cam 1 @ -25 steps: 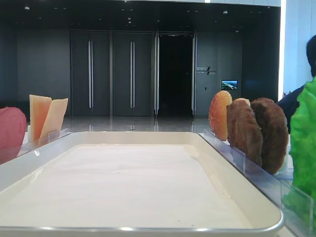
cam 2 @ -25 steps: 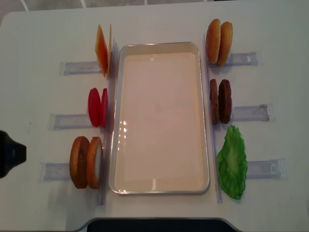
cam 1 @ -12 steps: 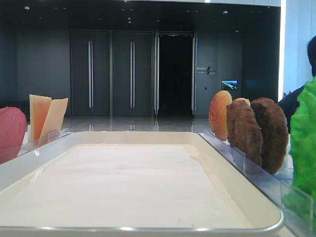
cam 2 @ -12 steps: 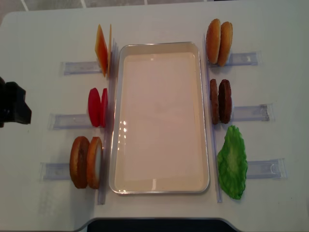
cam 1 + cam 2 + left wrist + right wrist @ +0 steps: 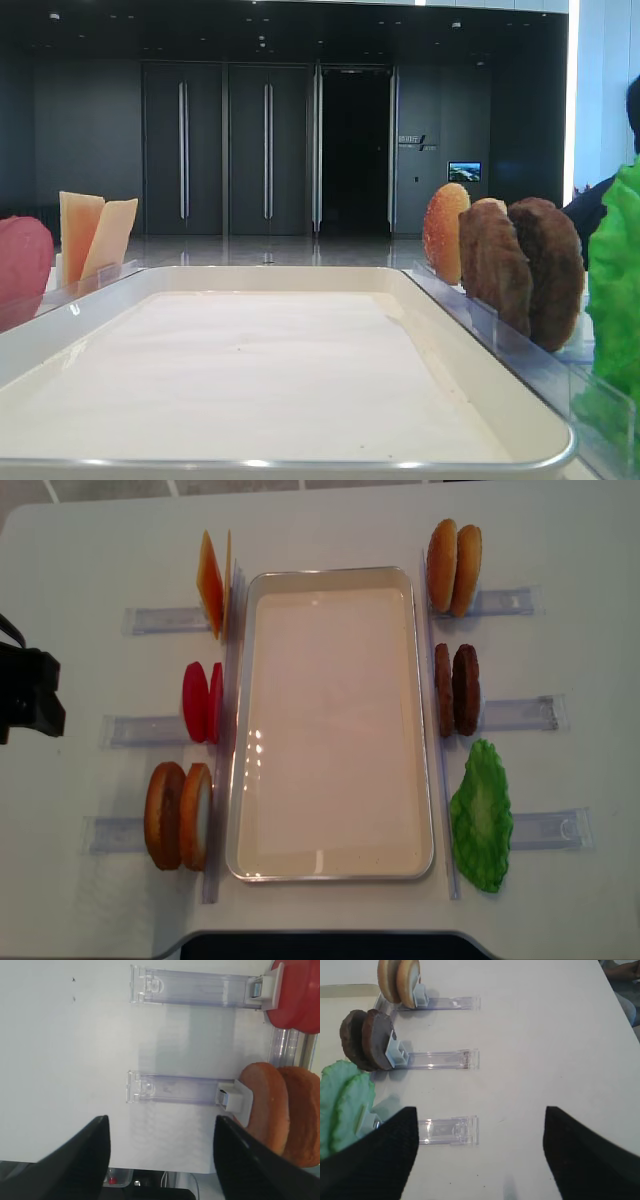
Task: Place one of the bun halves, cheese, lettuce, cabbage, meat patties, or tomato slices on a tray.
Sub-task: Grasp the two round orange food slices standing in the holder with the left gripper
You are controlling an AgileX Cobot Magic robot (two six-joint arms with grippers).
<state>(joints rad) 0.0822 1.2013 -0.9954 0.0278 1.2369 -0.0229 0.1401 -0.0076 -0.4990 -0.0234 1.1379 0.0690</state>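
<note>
Our tray [image 5: 335, 865] sits bare in the middle, food racked on both sides.

Nearest us, bun halves [image 5: 180, 816] stand left and lettuce [image 5: 481, 816] right; beyond come tomato slices [image 5: 203, 702] and meat patties [image 5: 457, 690], then cheese [image 5: 213, 583]. Our left gripper [image 5: 157, 1152] hangs wide apart over the table [image 5: 80, 560], holding nothing; our right gripper [image 5: 480, 1152] is spread wide too, beside the clear racks [image 5: 447, 1130].
</note>
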